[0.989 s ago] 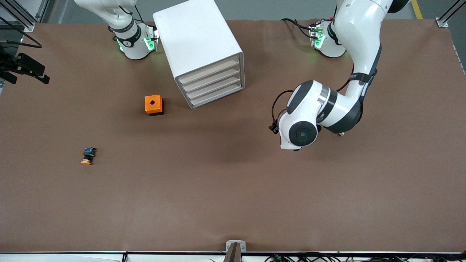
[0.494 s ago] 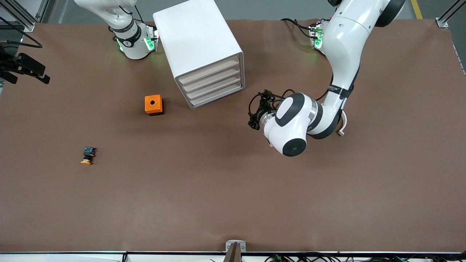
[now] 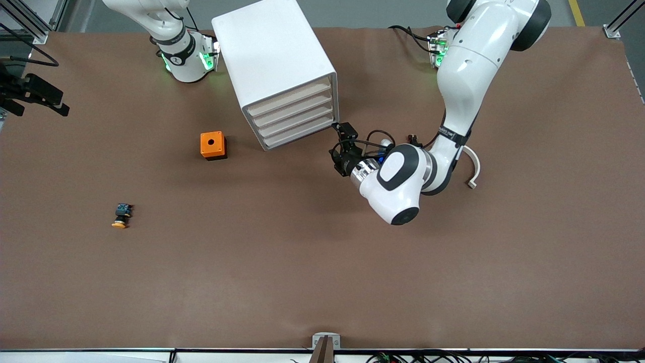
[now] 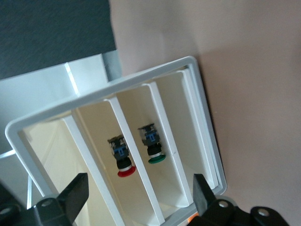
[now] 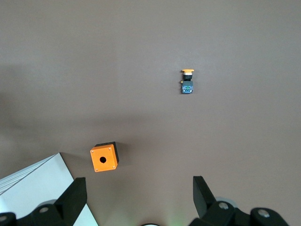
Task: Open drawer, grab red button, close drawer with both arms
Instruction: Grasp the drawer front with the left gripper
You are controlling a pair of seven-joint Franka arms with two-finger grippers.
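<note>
The white cabinet [image 3: 274,65] stands toward the robots' bases, and its four stacked drawers [image 3: 295,116] all sit flush. My left gripper [image 3: 340,132] is open and empty, close in front of the drawer fronts at the corner toward the left arm's end. The left wrist view looks into the cabinet front [image 4: 141,77]. There the red-capped button [image 4: 123,161] lies in one middle drawer [image 4: 101,127], between the spread fingers [image 4: 76,193]. My right gripper [image 5: 140,202] is open and empty, high over the table, and it shows at the left edge of the front view.
A green-capped button [image 4: 153,147] lies in the drawer beside the red one. An orange box with a hole [image 3: 213,145] stands next to the cabinet and shows in the right wrist view [image 5: 104,157]. A yellow-orange-capped button [image 3: 121,216] lies toward the right arm's end.
My left arm has swung across toward the cabinet, bringing its gripper from over the bare table to the drawer fronts. Nothing on the table has moved.
</note>
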